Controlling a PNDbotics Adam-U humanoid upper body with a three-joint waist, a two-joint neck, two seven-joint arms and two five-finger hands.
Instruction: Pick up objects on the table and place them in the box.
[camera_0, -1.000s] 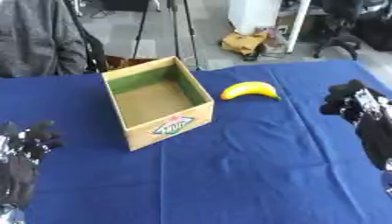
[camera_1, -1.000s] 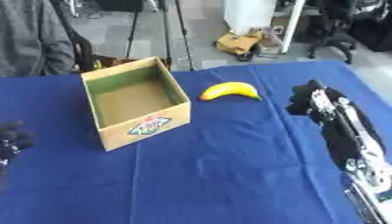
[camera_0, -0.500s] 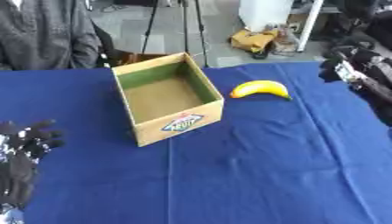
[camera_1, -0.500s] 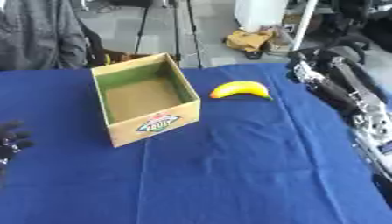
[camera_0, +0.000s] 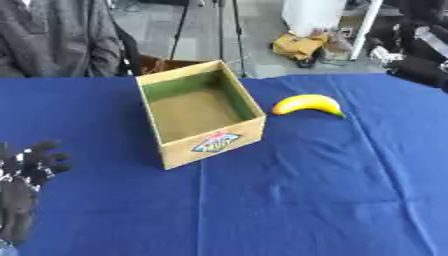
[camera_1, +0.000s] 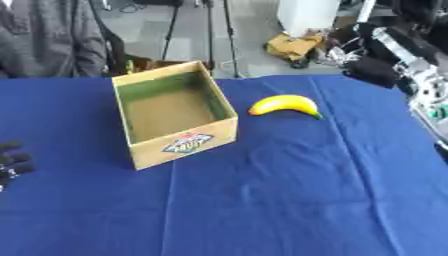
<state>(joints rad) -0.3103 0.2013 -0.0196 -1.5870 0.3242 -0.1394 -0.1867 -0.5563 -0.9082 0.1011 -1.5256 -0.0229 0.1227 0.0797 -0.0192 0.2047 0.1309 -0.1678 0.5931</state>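
Observation:
A yellow banana (camera_0: 306, 104) lies on the blue tablecloth (camera_0: 289, 200), just right of the box and apart from it. The open cardboard box (camera_0: 212, 144) stands left of centre, its inside bare, a coloured label on its near wall. My left hand (camera_0: 24, 172) hovers at the lower left edge, fingers pointing right and relaxed, holding nothing. My right hand (camera_1: 374, 70) hangs raised over the table's far right corner, up and to the right of the banana, blurred, with its silver forearm (camera_1: 422, 80) behind it.
The table's far edge (camera_0: 350, 76) runs just behind the box and banana. Beyond it are tripod legs (camera_0: 219, 30) and a crumpled brown object (camera_0: 299, 46) on the floor. Open blue cloth fills the near half.
My right hand has risen and swung from beside the banana to the far right corner. The camera shifted, so box and banana sit differently in the picture. The left hand stayed.

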